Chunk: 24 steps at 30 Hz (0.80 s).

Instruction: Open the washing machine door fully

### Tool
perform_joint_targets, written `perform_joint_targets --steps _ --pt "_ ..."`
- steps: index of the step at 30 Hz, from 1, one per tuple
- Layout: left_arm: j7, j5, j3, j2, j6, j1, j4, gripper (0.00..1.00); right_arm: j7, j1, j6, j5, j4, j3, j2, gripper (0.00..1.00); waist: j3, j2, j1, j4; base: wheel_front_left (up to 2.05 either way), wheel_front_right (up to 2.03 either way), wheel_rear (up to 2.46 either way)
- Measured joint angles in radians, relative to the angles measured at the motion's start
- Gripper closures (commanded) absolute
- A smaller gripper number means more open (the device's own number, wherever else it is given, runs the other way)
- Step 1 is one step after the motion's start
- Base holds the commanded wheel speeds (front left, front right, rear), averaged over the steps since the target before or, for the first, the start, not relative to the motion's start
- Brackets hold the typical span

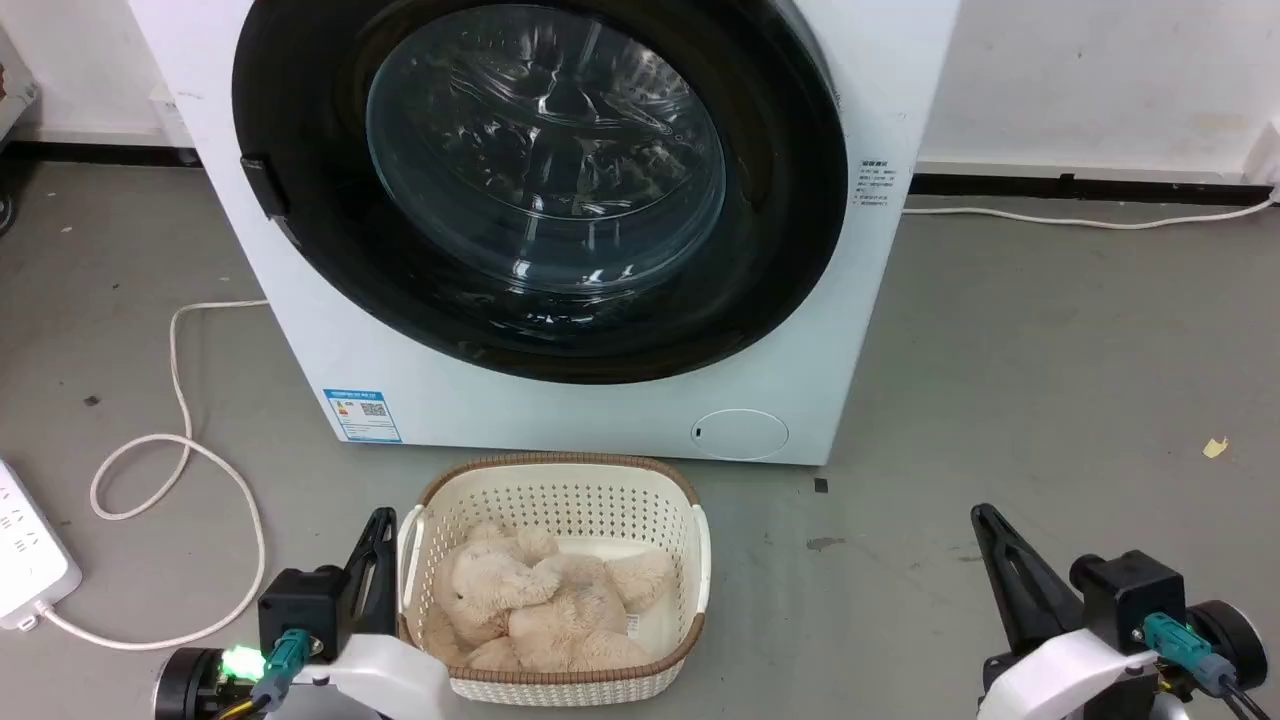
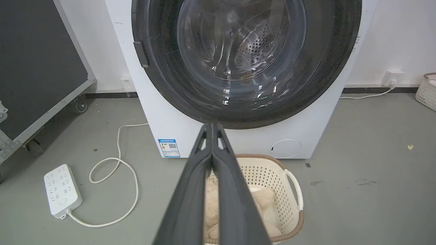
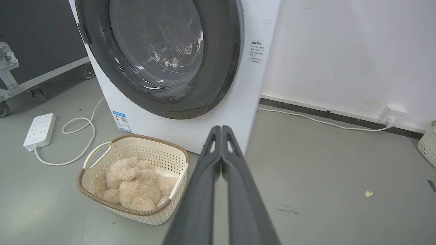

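Basket (image 1: 560,500) before washing machine door (image 1: 545,160), power strip (image 1: 25,560) at left

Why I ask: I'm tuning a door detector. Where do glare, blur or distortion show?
Head view: sharp, with white glints across the door. Left wrist view: wide-angle bending slants the washer sides, glints sit low on the glass, the shut left tool looms oversized. Right wrist view: same bending, fainter glints, pale sheen on the floor at lower left.

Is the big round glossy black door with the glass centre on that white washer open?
No, the washing machine door lies flush against the front of the white washer, fully shut.
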Motion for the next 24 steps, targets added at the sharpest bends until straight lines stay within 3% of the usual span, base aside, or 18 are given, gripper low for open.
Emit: perform_joint_targets --steps 24 --pt "0.0 0.0 -0.001 0.0 0.0 0.0 0.0 1.0 0.0 0.0 0.0 0.0 0.0 0.0 0.0 1.0 0.0 0.0 0.0 0.0 0.0 0.0 0.0"
